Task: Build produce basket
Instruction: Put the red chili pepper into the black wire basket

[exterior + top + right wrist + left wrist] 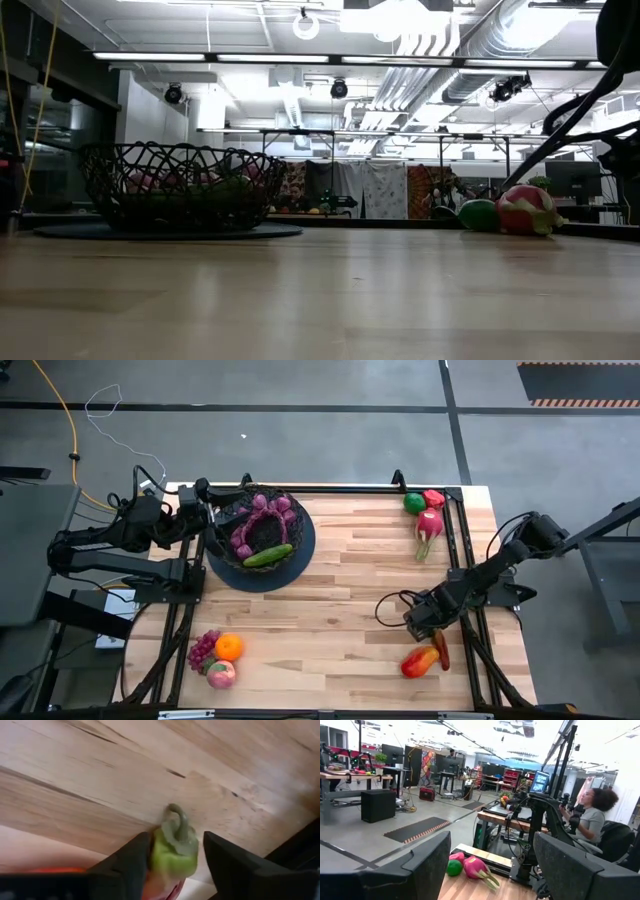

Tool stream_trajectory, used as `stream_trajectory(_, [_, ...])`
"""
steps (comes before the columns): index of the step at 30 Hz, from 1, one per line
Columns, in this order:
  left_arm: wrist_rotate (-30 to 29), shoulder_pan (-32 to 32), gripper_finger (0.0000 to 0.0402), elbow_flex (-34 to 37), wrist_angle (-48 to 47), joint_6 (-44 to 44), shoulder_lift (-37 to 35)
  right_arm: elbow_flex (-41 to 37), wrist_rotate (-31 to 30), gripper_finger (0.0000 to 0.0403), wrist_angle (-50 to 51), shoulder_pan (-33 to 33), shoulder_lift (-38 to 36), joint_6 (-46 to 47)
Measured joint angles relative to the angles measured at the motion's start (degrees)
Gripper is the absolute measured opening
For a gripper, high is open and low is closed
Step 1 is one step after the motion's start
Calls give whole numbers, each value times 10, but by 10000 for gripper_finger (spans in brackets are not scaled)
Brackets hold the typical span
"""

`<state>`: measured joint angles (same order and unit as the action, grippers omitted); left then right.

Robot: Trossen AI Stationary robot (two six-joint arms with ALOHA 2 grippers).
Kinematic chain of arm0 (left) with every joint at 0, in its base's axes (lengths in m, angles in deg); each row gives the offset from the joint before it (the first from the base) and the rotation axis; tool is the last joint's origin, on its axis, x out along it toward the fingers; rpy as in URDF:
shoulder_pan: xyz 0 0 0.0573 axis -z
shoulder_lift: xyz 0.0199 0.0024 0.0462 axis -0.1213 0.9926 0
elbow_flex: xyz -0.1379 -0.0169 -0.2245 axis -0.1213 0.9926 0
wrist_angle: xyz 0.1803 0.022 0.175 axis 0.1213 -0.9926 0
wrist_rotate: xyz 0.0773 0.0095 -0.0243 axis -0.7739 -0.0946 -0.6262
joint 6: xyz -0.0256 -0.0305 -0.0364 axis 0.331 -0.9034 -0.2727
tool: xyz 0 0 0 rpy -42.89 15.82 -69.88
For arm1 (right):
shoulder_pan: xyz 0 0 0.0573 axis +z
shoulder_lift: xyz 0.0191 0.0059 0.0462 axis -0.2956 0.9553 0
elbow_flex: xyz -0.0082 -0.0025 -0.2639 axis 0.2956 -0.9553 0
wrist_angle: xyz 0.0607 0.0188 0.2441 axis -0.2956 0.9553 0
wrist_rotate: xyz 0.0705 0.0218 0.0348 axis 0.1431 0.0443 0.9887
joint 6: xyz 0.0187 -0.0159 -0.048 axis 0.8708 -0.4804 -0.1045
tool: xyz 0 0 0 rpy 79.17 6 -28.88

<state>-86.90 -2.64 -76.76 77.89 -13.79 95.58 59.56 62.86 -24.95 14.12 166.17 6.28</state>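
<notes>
Right gripper [172,857] pinching red pepper [172,852], body mostly hidden.
Left gripper [490,865] fingers wide, high above the table.

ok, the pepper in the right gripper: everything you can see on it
The pepper is small and toy-like, with a green cap and a curled green stem at one end; red shows below the cap. It lies on the wooden table near the right edge, beside a red-orange mango. The right gripper straddles the cap, with a dark finger close on each side. Whether the fingers are already pressing on it isn't clear.
</notes>
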Motion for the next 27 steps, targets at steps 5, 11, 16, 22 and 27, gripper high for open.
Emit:
stream_trajectory(5, [0, 0, 275, 0, 0, 0, 0, 0, 0, 121, 1, 0, 0, -2])
stream_trajectory(11, [0, 0, 275, 0, 0, 0, 0, 31, -12, 95, 57, -6, -24, -44])
stream_trajectory(16, [0, 0, 275, 0, -1, 0, 1, 115, -133, 100, 162, -22, -81, -91])
stream_trajectory(22, [0, 0, 275, 0, -11, 0, 2, 255, -318, 100, 277, -73, -122, -195])
stream_trajectory(27, [3, 0, 275, 0, -17, -41, 5, 331, -467, 100, 231, -123, -122, -370])
